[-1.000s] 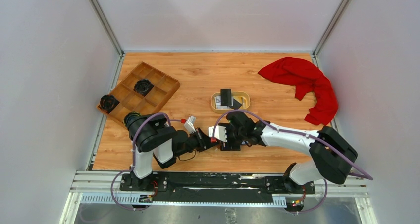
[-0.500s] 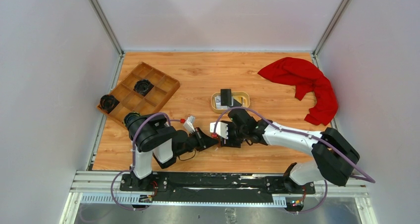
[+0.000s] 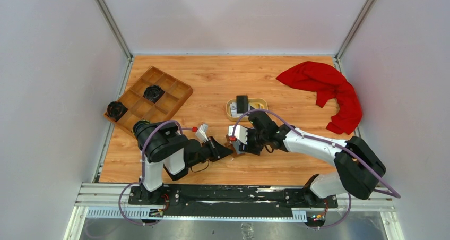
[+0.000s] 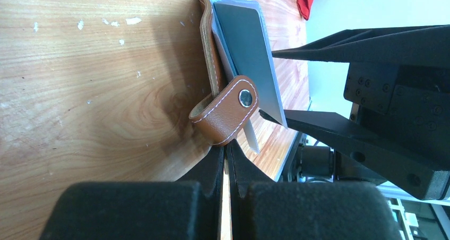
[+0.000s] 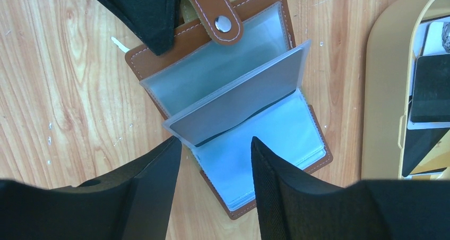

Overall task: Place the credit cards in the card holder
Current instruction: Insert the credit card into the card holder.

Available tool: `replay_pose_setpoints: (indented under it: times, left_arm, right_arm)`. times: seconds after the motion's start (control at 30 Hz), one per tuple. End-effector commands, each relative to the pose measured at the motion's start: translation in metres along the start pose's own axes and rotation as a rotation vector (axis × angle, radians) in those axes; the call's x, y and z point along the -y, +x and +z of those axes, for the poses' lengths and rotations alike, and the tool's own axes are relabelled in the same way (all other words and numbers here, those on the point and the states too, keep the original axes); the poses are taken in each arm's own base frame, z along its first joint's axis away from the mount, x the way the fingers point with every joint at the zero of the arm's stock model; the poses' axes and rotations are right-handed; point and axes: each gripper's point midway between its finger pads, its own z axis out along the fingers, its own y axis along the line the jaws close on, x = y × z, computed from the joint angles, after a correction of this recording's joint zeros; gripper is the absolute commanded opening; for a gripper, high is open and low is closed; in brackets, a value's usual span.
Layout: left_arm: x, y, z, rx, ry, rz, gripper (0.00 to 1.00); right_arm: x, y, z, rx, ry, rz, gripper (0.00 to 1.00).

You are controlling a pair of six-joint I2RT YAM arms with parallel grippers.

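The brown card holder (image 5: 159, 54) lies open on the wood. Its clear pockets are spread and its snap strap (image 4: 225, 115) is curled over. One pocket leaf (image 5: 239, 99) stands up with a dark grey card (image 4: 247, 43) inside it. My left gripper (image 4: 226, 147) is shut on the holder's cover by the strap. My right gripper (image 5: 216, 144) hangs open just above the holder, both fingers on the same side of the raised leaf, holding nothing. More credit cards, one of them black (image 3: 242, 101), lie in the oval tan dish (image 3: 229, 110). In the top view both grippers (image 3: 233, 145) hide the holder.
A wooden compartment tray (image 3: 175, 94) sits at the back left with a black round part (image 3: 153, 93) in it and another (image 3: 115, 110) at its corner. A red cloth (image 3: 326, 86) lies at the back right. The tan dish's rim (image 5: 382, 91) is close behind the holder.
My right gripper has shifted a little away from the bases, toward the dish, and its jaws have narrowed. The left arm has kept still.
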Motion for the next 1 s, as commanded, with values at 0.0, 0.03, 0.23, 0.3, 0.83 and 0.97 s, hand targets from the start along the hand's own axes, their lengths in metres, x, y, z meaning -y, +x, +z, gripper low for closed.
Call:
replay_pose_setpoints:
  times: [0.0, 0.03, 0.23, 0.3, 0.83, 0.97]
  left_arm:
    - [0.002, 0.001, -0.004, -0.004, 0.014, 0.026, 0.0]
    - [0.002, 0.001, -0.004, -0.005, 0.014, 0.027, 0.0]
    - [0.002, 0.002, -0.004, -0.009, 0.017, 0.029, 0.0]
    - [0.003, 0.002, -0.004, -0.009, 0.018, 0.03, 0.0]
    - [0.004, -0.019, -0.035, 0.065, 0.02, 0.059, 0.37]
    - [0.0, -0.028, -0.053, 0.092, 0.015, 0.081, 0.39]
  right_arm:
    - [0.007, -0.008, -0.007, 0.019, 0.012, 0.018, 0.55]
    - [0.007, -0.008, -0.007, 0.02, 0.011, 0.02, 0.54]
    - [0.002, -0.009, -0.003, 0.026, -0.017, 0.037, 0.54]
    - [0.001, -0.009, -0.001, 0.027, -0.03, 0.045, 0.54]
    - [-0.024, -0.051, -0.02, 0.212, -0.291, 0.205, 0.61]
    - [0.011, -0.057, -0.058, 0.314, -0.209, 0.205, 0.62]
